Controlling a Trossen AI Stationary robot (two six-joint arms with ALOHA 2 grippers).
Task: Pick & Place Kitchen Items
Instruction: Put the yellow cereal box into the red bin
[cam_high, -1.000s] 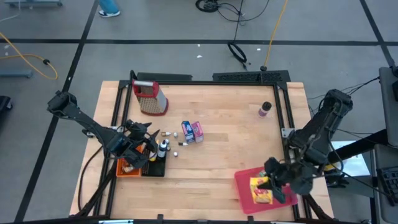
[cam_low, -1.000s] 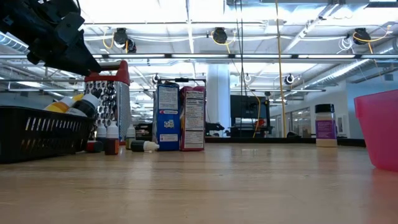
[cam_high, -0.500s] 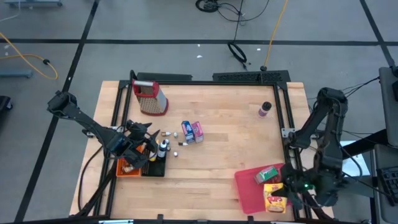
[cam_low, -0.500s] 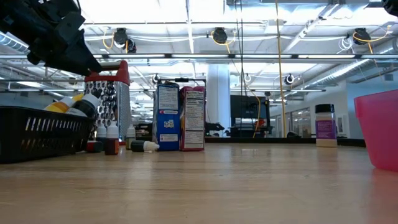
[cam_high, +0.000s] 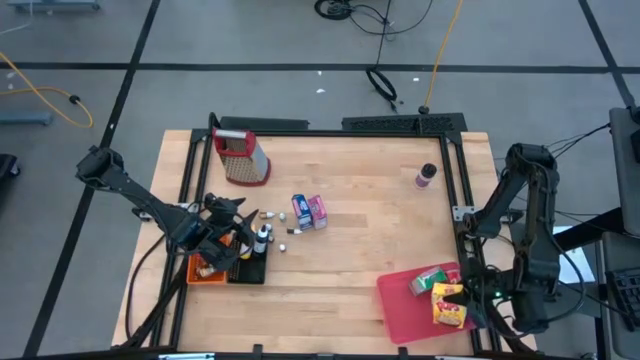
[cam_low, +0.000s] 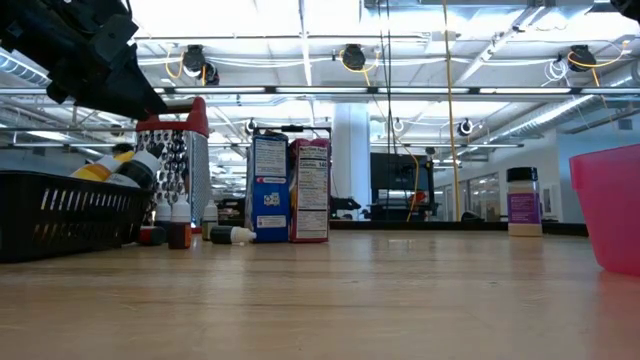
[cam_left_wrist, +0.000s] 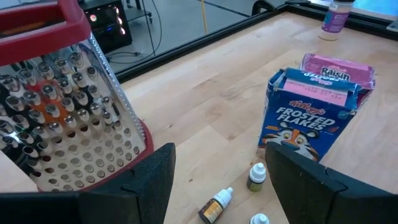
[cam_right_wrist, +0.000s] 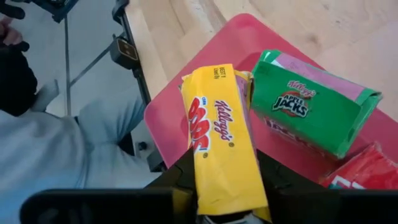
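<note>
My right gripper (cam_right_wrist: 229, 186) is shut on a yellow carton (cam_high: 448, 303) at the right rim of the pink tray (cam_high: 400, 300). A green carton (cam_right_wrist: 314, 106) and a red packet (cam_right_wrist: 367, 171) lie in that tray. My left gripper (cam_left_wrist: 217, 186) hangs open above the black basket (cam_low: 60, 210), which holds small bottles. Ahead of it on the table stand a blue carton (cam_left_wrist: 308, 118) and a pink carton (cam_left_wrist: 339, 68), both upright. Little bottles (cam_left_wrist: 217, 205) lie on their sides near them. My right gripper pinches the yellow carton between its two fingers (cam_right_wrist: 186, 171) at the carton's near end (cam_right_wrist: 227, 180). The carton runs lengthwise away from the fingers, printed face up, over the tray's rim. Whether it rests on the tray, I cannot tell.
The red-topped metal grater (cam_high: 240, 157) stands near the far left corner. A purple-labelled jar (cam_high: 425, 176) stands at the far right. An orange tray (cam_high: 205, 268) sits beside the basket. A person's grey sleeve (cam_right_wrist: 62, 149) shows beyond the table's near edge.
My right gripper has swung toward the table's right edge with the yellow carton, turning as it went. The carton has moved from the middle of the pink tray to its right rim, and the green carton has come into view. The left arm has kept still.
</note>
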